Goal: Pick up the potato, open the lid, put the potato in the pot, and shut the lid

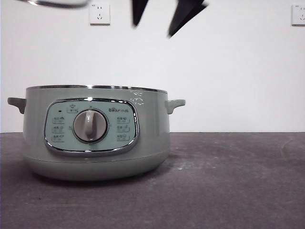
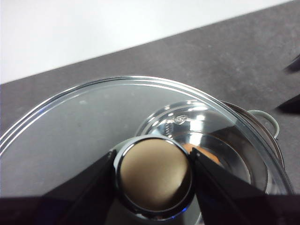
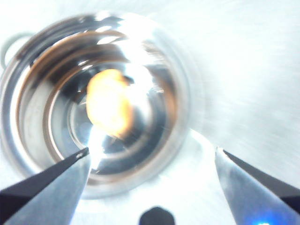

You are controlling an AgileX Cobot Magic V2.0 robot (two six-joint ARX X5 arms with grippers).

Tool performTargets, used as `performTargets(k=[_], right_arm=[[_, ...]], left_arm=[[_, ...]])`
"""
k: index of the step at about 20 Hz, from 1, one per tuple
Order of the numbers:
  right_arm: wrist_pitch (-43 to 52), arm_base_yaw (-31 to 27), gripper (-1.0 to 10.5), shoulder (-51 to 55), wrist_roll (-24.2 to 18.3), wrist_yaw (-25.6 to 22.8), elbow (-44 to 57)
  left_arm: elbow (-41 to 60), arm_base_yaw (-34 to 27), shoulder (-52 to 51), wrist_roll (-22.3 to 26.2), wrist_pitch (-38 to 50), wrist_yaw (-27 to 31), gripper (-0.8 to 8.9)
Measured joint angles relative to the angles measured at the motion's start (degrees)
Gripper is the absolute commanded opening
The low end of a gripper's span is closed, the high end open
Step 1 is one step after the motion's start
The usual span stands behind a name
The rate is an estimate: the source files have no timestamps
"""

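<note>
Inside the pot point(image 1: 95, 143), at the middle of the steel bowl, we see the potato point(image 3: 108, 108) lying loose; in the right wrist view it is an overexposed orange blob, so we cannot make out its long axis. In the left wrist view a sliver of it shows orange through the glass.

The pot mouth stands uncovered in the front view, its steel rim bare. We judge the placing step done; closing is what remains.

The lid point(image 2: 70, 126) is off the pot and aloft. The left end effector point(image 2: 152, 176) has both jaws pressed against the lid's round knob point(image 2: 153, 174), gripping it. In the front view only an arc of the lid rim point(image 1: 57, 4) shows, at the upper left of the frame, above and left of the pot's centre.

Key relation: through the glass the pot sits toward the lower right of the left wrist frame, so the lid is off-centre from the opening. We judge it must travel sideways over the mouth before lowering.

The right end effector point(image 3: 152, 161) hangs above the pot, jaws spread wide and empty; its tips point(image 1: 162, 14) show at the upper centre of the front view. It looks likely to obstruct the lid's path.
</note>
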State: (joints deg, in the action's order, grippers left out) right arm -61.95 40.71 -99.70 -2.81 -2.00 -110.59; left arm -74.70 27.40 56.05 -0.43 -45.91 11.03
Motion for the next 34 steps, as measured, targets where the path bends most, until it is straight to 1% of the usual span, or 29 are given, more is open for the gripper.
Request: performTargets(k=[5,7,9,11,14,15,19,25,30,34], right_arm=[[-2.1,-1.5,4.4,9.2,0.4,-0.1,0.0],[-2.6,-2.0,4.4,11.6,0.5,-0.1,0.0],[-3.1,-2.7,4.4,13.6,0.5,-0.1,0.0],[-3.6,-3.4,4.4,15.0,0.5,-0.5,0.0],[-4.9,-4.1,4.4,15.7,0.8,-4.0,0.0],[-5.4,-4.4,4.4,15.7,0.9,-4.3,0.0],[-6.6,-5.3,4.4,15.7,1.0,-4.3,0.0],[-6.6,-5.5,4.4,15.7,1.1,-4.3,0.0],[-6.6,-5.5,4.4,15.7,1.1,-4.4,0.0],[-6.6,-5.5,4.4,15.7,1.1,-4.4,0.0]], left_arm=[[0.0,0.0,11.1,-0.1,8.3,-7.8,-0.09],[0.0,0.0,15.3,-1.0,11.0,-10.6,-0.09],[0.0,0.0,19.0,-2.2,13.0,-11.9,-0.09],[0.0,0.0,22.2,-3.4,14.8,-12.4,-0.09],[0.0,0.0,26.4,-5.1,16.4,-12.5,-0.09],[0.0,0.0,27.3,-5.3,16.7,-12.5,-0.09],[0.0,0.0,29.5,-6.1,16.9,-12.5,-0.09],[0.0,0.1,29.4,-6.7,17.1,-12.5,-0.09],[0.0,0.5,29.4,-7.1,15.0,-12.5,-0.09],[0.7,0.8,29.4,-7.1,15.6,-12.5,-0.09]])
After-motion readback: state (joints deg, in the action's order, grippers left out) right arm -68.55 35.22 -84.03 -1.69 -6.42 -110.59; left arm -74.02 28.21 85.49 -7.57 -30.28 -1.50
